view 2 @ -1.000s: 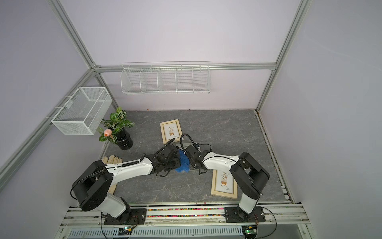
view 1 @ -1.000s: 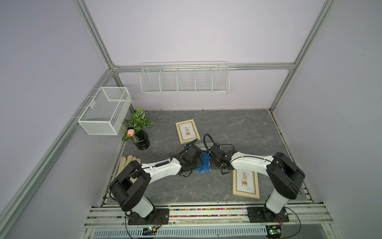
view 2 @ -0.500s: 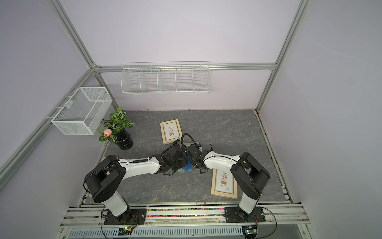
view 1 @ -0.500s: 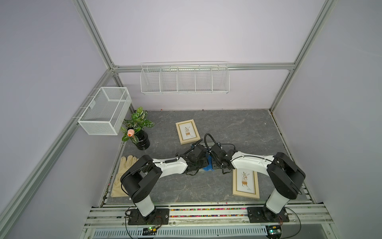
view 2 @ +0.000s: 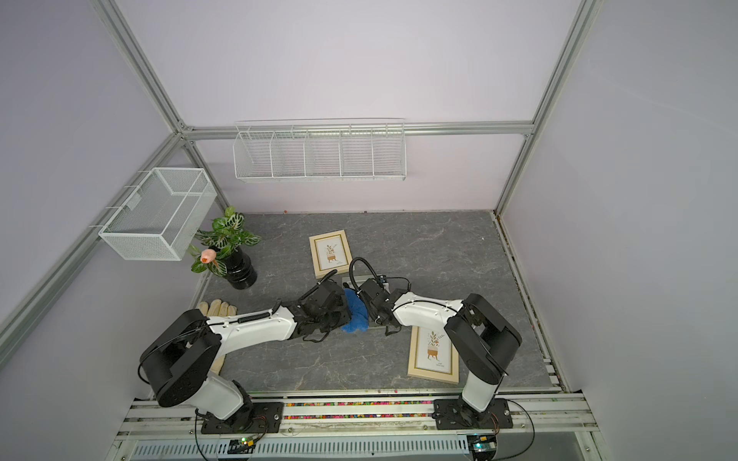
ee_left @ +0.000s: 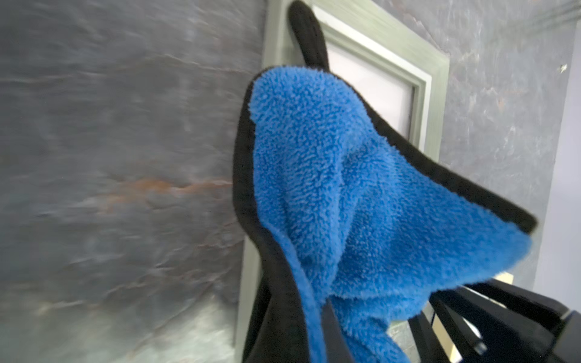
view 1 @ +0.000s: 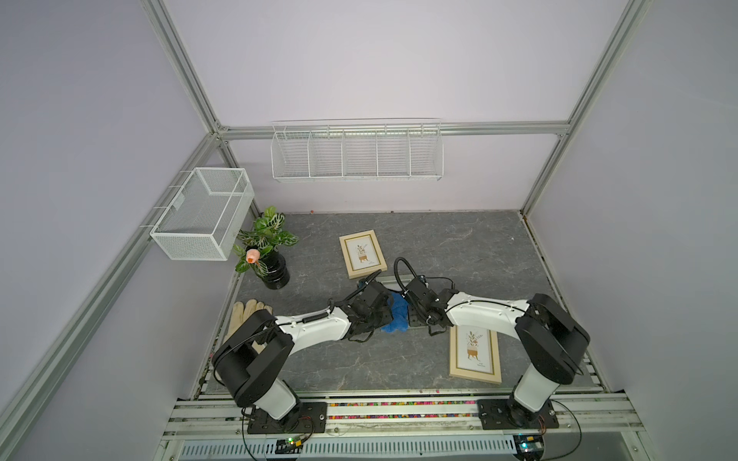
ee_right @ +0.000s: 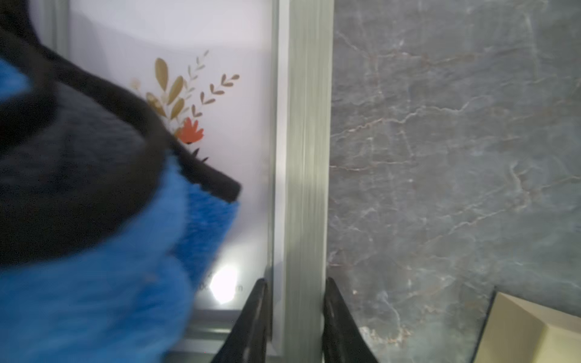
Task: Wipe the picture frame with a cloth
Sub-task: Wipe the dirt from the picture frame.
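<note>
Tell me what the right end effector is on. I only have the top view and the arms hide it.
Observer: In its wrist view, the right end effector clamps one side rail of a grey picture frame.
Operator: Cloth?
Observer: The blue cloth, pinched in the left end effector, drapes over that frame's glass.
Operator: Glass fully covered?
Observer: No, a leaf-and-flower print shows beside the cloth.

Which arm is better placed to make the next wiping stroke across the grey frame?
Left. The left tool grips the blue cloth, draped over the grey frame; the right tool straddles that frame's rail, apparently steadying it.
</note>
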Motion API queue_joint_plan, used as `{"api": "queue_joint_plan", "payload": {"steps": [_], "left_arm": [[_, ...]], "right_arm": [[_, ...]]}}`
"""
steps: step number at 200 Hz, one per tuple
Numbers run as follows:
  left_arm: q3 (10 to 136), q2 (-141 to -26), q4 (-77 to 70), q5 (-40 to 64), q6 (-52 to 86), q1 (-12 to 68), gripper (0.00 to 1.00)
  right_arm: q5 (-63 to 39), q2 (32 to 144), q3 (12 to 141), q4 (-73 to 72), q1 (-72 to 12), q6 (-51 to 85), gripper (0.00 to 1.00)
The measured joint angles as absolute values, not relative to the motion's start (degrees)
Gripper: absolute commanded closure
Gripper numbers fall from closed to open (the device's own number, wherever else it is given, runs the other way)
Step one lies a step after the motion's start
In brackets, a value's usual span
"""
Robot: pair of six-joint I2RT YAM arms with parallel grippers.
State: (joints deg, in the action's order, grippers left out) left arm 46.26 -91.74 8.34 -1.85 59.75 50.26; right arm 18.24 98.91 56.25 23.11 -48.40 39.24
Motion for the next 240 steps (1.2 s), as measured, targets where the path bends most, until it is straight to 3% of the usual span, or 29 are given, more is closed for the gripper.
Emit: {"api": "queue_joint_plan", "payload": {"steps": [83, 128, 190, 240], "left_arm": [[48.8, -90.1, 14.1, -3.8, 54.7, 41.4, 1.0], [61.8, -101.1, 15.4, -4.4, 50.1, 37.8, 1.0], [74.8, -113.4, 14.4, 0.1, 48.8, 39.5, 1.0], [70.1, -110.7, 12.4, 2.0, 48.2, 37.5, 1.0]], "right_arm": [[18.0, 98.9, 56.2, 22.5, -48.5, 39.2, 0.82], [18.2, 98.9, 56.1, 22.5, -48.5, 39.3, 0.83], [18.4, 98.8, 56.0, 22.4, -48.5, 39.5, 0.82], [18.4, 98.8, 56.0, 22.4, -48.5, 39.6, 0.82]]}}
